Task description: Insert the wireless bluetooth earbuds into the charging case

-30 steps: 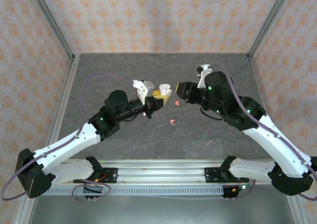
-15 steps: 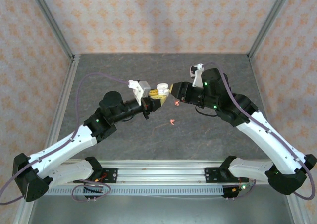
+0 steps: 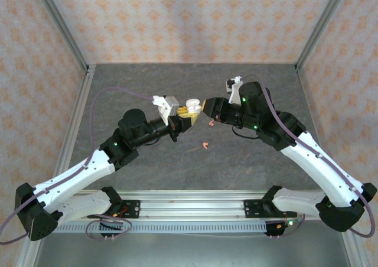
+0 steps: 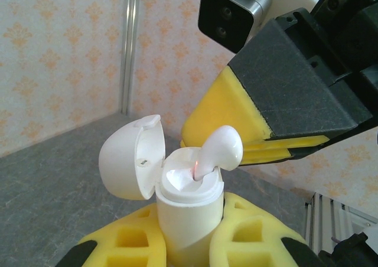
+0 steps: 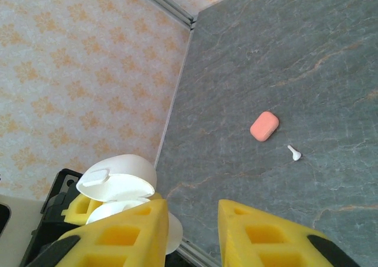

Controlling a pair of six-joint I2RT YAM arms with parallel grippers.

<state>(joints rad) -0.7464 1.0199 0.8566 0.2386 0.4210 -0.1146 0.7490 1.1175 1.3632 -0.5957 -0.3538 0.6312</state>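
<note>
Right fingers [image 4: 220,112] stay beside the open case [image 4: 189,215].

light: bright, even, overhead | shadows: faint, soft on table [image 3: 147,84] | glare: mild sheen on white case [image 4: 127,160] lid | focus: top view sharp, wrist-view foreground slightly soft

The white charging case [image 4: 188,211] and the white earbud [image 4: 221,149] are smooth, glossy plastic. The left claw [image 4: 189,236] has matt yellow pads [image 4: 127,240], moulded with pockets. The table [image 5: 307,54] is matt grey and stone-veined; the coral-pink case [image 5: 264,126] looks smooth and satin. The corner post [image 4: 131,42] is brushed metal.
</note>
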